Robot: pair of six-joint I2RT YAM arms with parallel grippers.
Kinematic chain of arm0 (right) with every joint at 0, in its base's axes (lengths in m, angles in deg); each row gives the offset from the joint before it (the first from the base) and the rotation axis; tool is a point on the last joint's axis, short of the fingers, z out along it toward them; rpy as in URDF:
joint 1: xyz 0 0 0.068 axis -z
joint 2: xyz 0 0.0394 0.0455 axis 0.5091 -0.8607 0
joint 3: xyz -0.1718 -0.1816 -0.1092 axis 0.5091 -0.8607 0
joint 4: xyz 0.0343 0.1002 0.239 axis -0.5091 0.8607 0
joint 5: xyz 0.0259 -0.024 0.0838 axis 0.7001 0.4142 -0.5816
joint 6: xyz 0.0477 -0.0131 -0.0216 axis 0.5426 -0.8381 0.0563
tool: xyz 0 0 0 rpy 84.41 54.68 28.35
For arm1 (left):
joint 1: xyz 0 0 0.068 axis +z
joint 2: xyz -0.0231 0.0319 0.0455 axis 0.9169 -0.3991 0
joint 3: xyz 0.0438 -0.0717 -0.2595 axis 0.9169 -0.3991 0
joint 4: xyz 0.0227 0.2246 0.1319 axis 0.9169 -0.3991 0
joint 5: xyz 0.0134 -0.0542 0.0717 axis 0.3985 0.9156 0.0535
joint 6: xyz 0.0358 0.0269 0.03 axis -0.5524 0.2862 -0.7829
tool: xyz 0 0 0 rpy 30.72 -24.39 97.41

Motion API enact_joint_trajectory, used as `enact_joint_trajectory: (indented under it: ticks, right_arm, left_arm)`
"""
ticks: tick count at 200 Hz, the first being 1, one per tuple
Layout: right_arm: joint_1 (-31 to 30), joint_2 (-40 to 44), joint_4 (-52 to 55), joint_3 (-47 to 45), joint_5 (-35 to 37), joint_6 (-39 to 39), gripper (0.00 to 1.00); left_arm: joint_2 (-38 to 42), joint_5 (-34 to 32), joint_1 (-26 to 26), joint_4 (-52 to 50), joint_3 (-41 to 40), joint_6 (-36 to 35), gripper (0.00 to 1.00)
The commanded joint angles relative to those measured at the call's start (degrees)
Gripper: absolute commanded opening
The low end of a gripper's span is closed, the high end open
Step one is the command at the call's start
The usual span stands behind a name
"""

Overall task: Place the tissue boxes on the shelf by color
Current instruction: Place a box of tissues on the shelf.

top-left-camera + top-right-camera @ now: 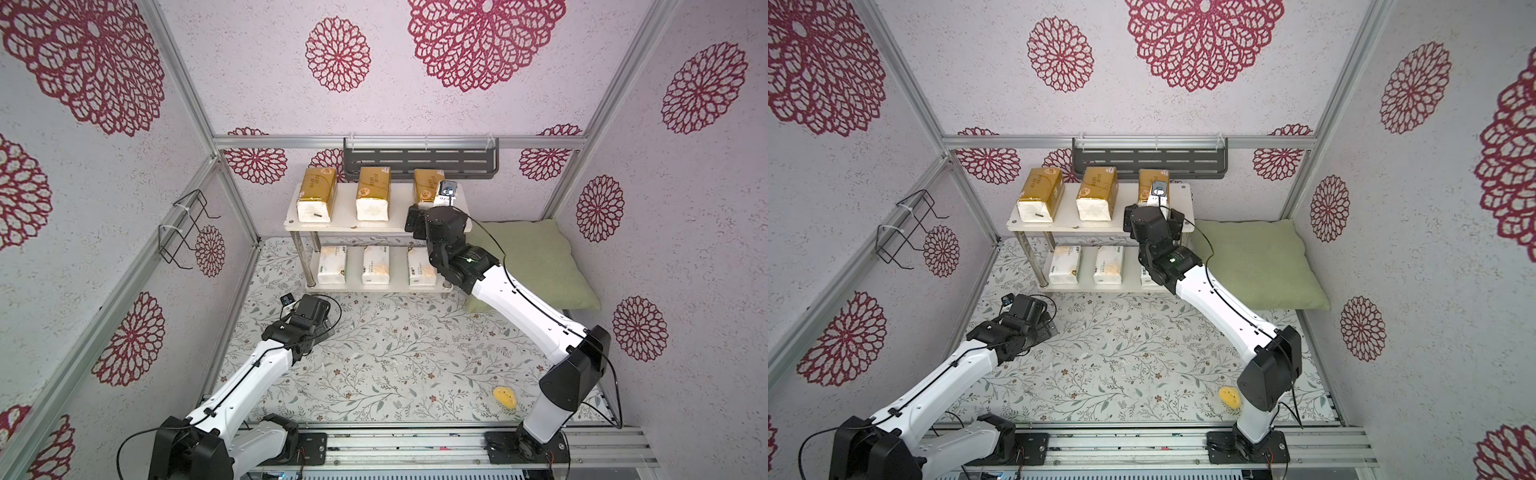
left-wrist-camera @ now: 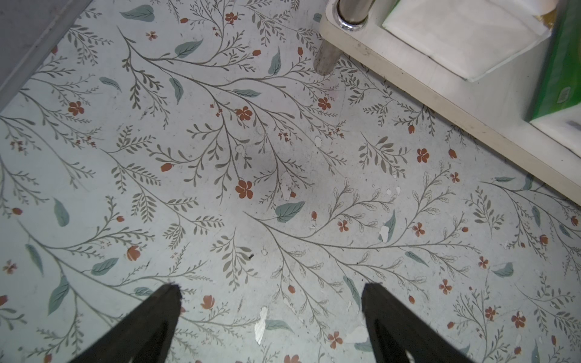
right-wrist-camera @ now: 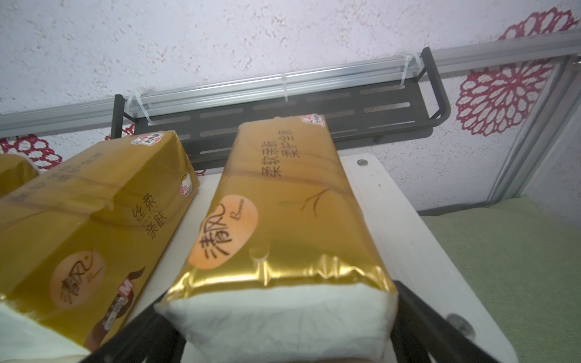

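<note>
The white two-tier shelf (image 1: 345, 220) stands at the back in both top views. Three gold tissue boxes lie on its upper board: left (image 1: 316, 194), middle (image 1: 372, 193) and right (image 1: 426, 189). Three white ones (image 1: 332, 264) (image 1: 375, 264) (image 1: 419, 266) lie on the lower board. My right gripper (image 3: 278, 311) is at the near white end of the right gold box (image 3: 283, 213). Its fingers (image 3: 418, 311) stand wide on either side, and the box rests on the board. My left gripper (image 2: 270, 286) hangs open over the bare floral floor, left of the shelf's front leg (image 2: 327, 56).
A green pillow (image 1: 536, 266) lies right of the shelf. A dark grey slotted rack (image 1: 419, 162) hangs on the back wall just behind the gold boxes. A black wire rack (image 1: 183, 228) is on the left wall. A small yellow object (image 1: 505, 397) lies on the floor front right.
</note>
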Motion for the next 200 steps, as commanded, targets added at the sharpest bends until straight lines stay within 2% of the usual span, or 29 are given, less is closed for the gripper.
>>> enact_joint_trajectory:
  ticks: [1,152,200]
  right_arm:
    - [-0.21,1.36,0.33,2.18,0.55,-0.73,0.99]
    - [-0.63,8.78,0.68,4.09,-4.48,-7.36,0.99]
    - [-0.58,14.22,9.39,2.81,-12.6,-8.17,0.99]
  left_arm:
    - [0.64,-0.6,0.19,0.81,-0.3,-0.39,0.97]
    - [0.18,-0.48,0.19,0.89,0.26,0.05,0.97]
    - [0.26,-0.74,0.17,-0.24,0.95,-0.73,0.97]
